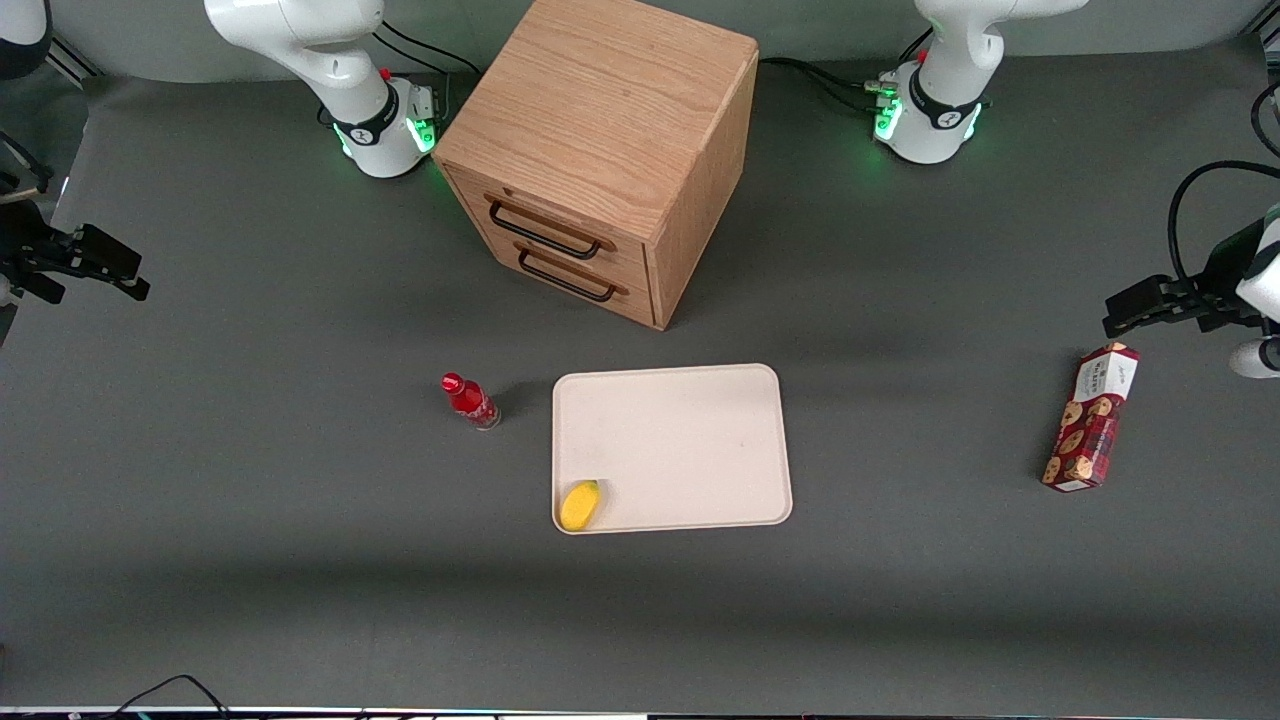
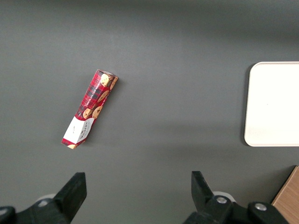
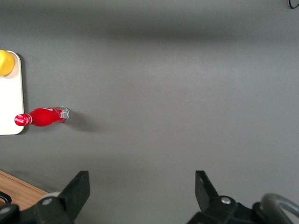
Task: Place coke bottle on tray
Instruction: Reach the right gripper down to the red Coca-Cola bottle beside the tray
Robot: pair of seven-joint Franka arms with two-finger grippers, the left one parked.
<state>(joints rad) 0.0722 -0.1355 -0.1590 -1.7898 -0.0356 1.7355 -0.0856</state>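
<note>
On the tray [image 1: 690,440], in the corner nearest the front camera, lies a small yellow object [image 1: 580,504]; what it is cannot be made out. The coke bottle [image 1: 470,400] stands upright on the table [image 1: 300,560] just beside the tray, not on it. Farther from the camera is the wooden cabinet [image 1: 600,150] with two drawers. The gripper [image 1: 85,268] hangs at the working arm's end of the table, well apart from the bottle, with fingers [image 3: 77,189] spread wide and nothing between them; it is partly cut off.
</note>
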